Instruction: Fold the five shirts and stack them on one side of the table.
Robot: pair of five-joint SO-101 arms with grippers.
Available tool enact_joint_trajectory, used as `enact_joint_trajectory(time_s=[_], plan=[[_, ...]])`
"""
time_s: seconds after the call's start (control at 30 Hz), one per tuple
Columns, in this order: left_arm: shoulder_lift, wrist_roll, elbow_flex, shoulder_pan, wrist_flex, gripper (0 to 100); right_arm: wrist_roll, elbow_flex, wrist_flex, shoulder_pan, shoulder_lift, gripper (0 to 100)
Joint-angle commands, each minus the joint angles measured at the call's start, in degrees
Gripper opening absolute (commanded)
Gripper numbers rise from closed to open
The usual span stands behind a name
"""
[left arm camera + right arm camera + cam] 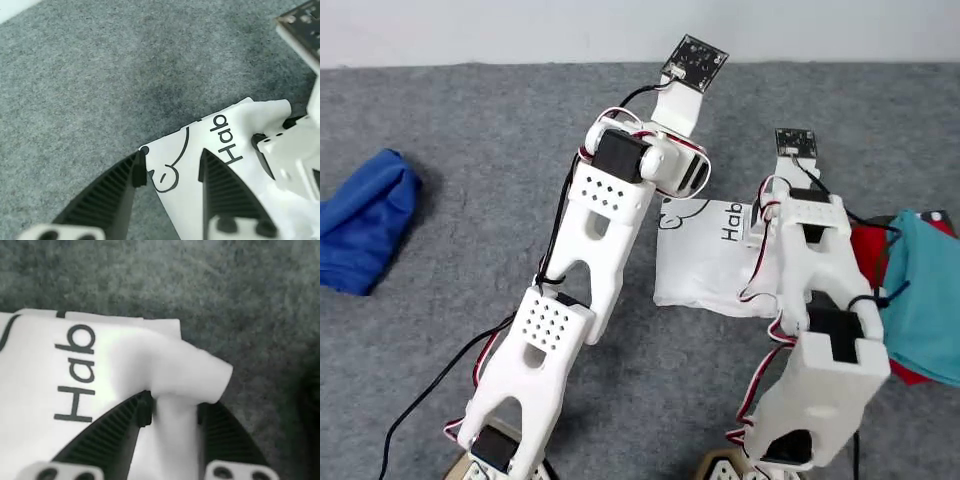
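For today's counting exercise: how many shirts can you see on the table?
4. A blue shirt lies bunched at the left; a white shirt sits between the arms; a teal shirt lies over a red shirt at the right. More may be hidden underneath them.

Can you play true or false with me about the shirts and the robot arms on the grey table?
1. The blue shirt lies on top of the white shirt. False: it lies crumpled by itself, well apart from the white one.
2. The teal shirt lies on a red shirt. True.
3. The right end effector has a raised fold of the white shirt between its fingers. True.
4. The white shirt is plain, with nothing printed on it. False: it has black letters and a black line drawing on it.
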Motion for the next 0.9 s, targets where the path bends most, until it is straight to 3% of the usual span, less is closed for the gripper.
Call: enact_joint_trajectory(time_s=[0.0,0.03,0.27,0.53,0.77,0.87], plan=[[-4.40,-0.44,-1.98,0.35,0.70,18,-0.62,-3.78,4.35,-1.36,1.89,5.1],[-4.40,-0.44,-1.98,0.35,0.70,18,-0.62,-4.22,5.32,-1.63,1.89,0.6],[-4.13,-0.44,-1.89,0.35,0.70,18,3.69,-4.66,11.03,-4.35,-2.42,0.9],[-3.96,-0.44,-1.71,0.35,0.70,18,4.66,-4.66,19.56,-9.27,-24.31,0.9],[-4.40,-0.44,0.57,0.35,0.70,18,6.68,-3.78,22.73,-6.81,-36.88,0.9],[-4.40,-0.44,0.57,0.35,0.70,18,6.68,3.08,17.98,-3.82,-35.74,0.9]])
